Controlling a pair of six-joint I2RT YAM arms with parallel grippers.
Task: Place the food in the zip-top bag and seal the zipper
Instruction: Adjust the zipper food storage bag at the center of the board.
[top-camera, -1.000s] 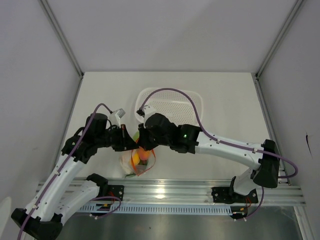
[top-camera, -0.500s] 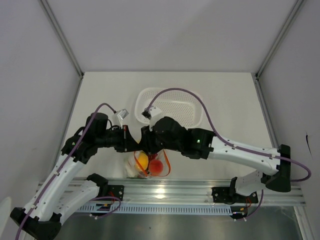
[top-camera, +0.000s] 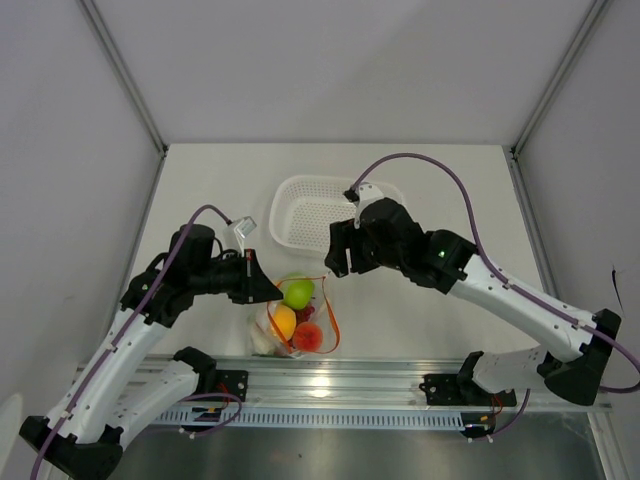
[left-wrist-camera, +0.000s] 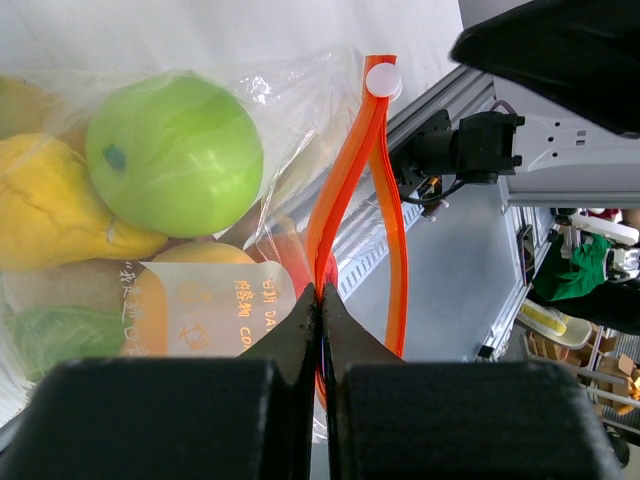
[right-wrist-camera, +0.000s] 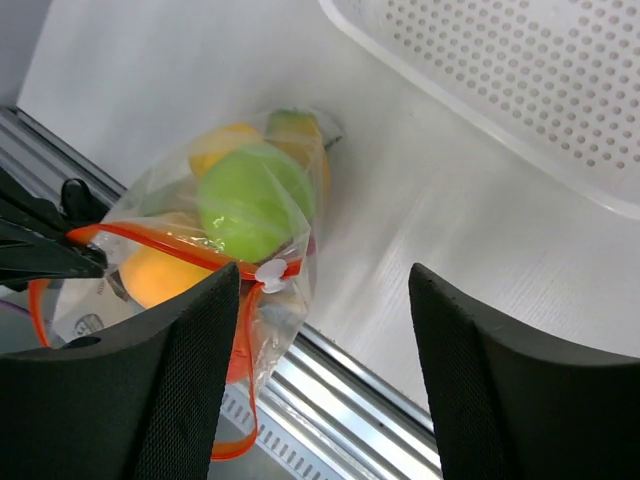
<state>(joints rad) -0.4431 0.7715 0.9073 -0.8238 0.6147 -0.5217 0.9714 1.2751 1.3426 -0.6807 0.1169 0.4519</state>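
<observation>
Loading looks done, so I'd say we're on sealing. At 6 o'clock on the surface: one zip-top bag (top-camera: 295, 320) with one green apple (top-camera: 298, 292), one lemon (left-wrist-camera: 50, 215) and one orange (right-wrist-camera: 155, 275) that I can count. The left gripper (left-wrist-camera: 321, 300) has its jaws pinched on the zipper (left-wrist-camera: 345, 190). At 1 o'clock, the right gripper (right-wrist-camera: 320, 275) hangs with jaws apart, holding nothing. It needs to catch the one white slider (left-wrist-camera: 383, 80) next. One basket (top-camera: 310, 215) sits at 12.

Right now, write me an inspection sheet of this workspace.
Surface: plain white table.
Job's things: zip-top bag lies near the front edge, with a green apple and a yellow lemon inside; zipper strips parted, white slider at one end.
Clutter: white perforated basket behind the bag.
Tools: left tool shut on the zipper; right tool open, holding nothing.
Cables: purple cables loop off both arms.
Surroundings: grey walls; metal rail in front.
</observation>
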